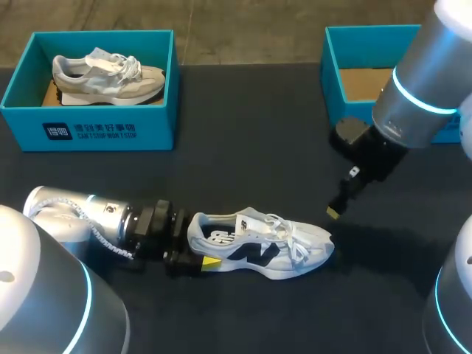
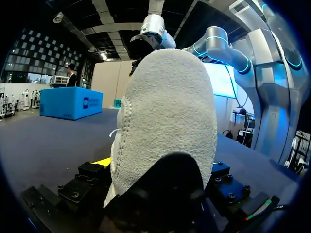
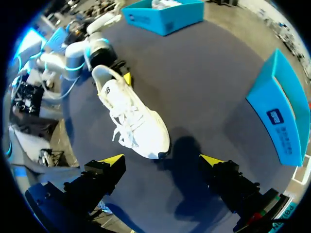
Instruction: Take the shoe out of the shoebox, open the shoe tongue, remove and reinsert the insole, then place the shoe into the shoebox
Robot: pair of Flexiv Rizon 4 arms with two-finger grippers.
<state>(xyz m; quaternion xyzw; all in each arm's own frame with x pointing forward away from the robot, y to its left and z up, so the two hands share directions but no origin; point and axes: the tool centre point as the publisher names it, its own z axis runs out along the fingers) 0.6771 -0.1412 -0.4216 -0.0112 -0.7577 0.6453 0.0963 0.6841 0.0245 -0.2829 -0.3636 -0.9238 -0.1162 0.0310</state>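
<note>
The white shoe (image 1: 262,243) lay on its sole on the dark tabletop (image 1: 243,133), out of both boxes, its heel toward the left arm and its toe pointing toward the right side. The left claw (image 1: 200,254) came in low along the tabletop and gripped the shoe by the heel. In the left wrist view the grey suede heel (image 2: 167,111) filled the space between the two fingers, which pressed against it from either side, and one yellow tip (image 2: 104,161) showed beside it.

The right claw (image 1: 335,210) hung above the tabletop, near the toe but apart from it and holding nothing. In the right wrist view its fingers (image 3: 112,160) stood wide apart, and the toe of the shoe (image 3: 133,116) lay just ahead of the gap between them.

The empty shoebox (image 1: 332,66) sat at the far right of the tabletop, partly hidden by the right arm, with its cardboard floor showing. A second shoebox (image 1: 88,131) sat at the far left with another shoe (image 1: 107,74) lying in it.
</note>
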